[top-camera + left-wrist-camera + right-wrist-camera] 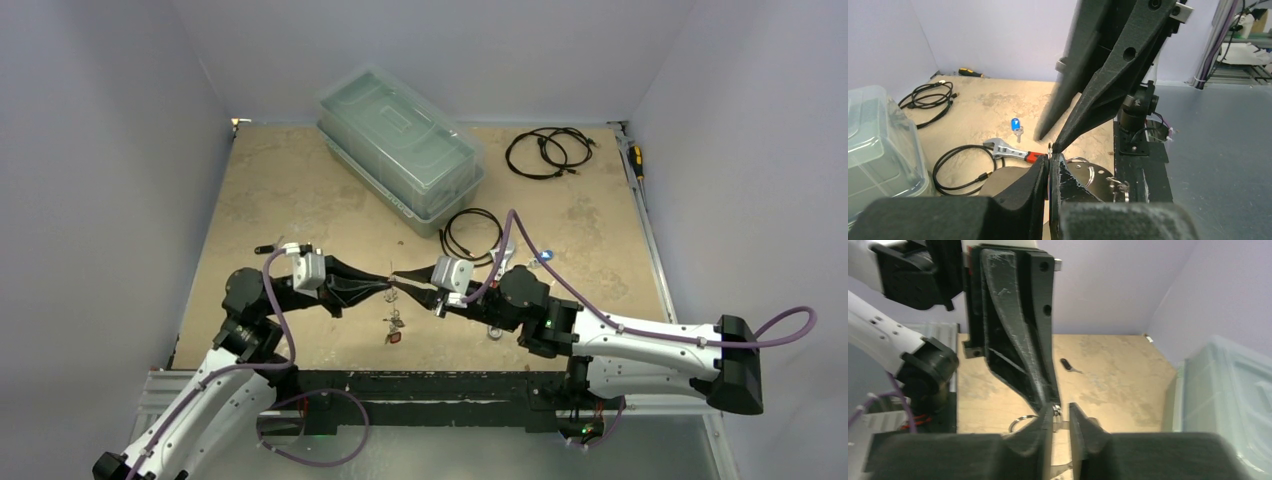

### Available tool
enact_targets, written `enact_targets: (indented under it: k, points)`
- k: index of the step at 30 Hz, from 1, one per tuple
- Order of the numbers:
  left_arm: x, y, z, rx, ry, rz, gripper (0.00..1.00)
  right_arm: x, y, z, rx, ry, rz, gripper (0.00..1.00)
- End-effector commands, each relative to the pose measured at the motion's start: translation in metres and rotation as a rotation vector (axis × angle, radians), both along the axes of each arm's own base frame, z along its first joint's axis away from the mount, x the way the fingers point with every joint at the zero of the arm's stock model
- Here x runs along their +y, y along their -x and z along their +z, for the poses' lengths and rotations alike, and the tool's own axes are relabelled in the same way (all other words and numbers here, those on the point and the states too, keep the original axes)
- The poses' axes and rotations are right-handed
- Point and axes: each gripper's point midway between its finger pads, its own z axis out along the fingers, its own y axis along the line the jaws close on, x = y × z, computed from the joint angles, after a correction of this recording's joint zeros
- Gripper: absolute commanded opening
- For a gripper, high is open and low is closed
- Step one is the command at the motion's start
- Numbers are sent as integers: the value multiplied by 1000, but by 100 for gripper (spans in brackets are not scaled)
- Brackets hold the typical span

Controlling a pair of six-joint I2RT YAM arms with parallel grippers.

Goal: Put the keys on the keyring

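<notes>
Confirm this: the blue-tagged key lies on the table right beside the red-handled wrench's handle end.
Wrong end. In the left wrist view the blue-tagged key lies on the table near the wrench's silver jaw end, apart from it; the red handle points away.

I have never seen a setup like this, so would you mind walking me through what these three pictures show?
These are two robot arms bolted at the near edge of a table. The overhead picture looks down from behind them; the other two come from a small camera on each wrist.

The left claw and right claw meet tip to tip above the table, the left pinching the keyring as the right lets go. A bunch of keys hangs just below.

Lying around: a clear lidded plastic box, two coiled black cables, a red-handled wrench, a loose blue key, a loose black key and a screwdriver at the far edge.
</notes>
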Motion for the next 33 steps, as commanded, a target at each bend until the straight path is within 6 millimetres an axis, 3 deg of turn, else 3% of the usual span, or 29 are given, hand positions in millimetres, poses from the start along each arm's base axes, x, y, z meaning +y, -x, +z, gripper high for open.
enact_targets:
  k: [1,3,7,14,23,33]
  points:
    - [5,5,22,-111,7,20,0,-13,7,55,-20,-171,7,37]
    - [6,10,28,-135,25,9,0,-23,3,54,-23,-169,-32,53]
    - [7,22,39,-162,62,-30,0,-29,5,45,-1,-139,3,60]
    - [11,46,60,-200,169,-110,0,-34,21,41,44,-121,214,47]
    - [11,48,60,-199,167,-118,0,-25,42,46,43,-93,358,42]
    - [12,50,59,-203,166,-123,0,-19,36,56,45,-152,344,34]
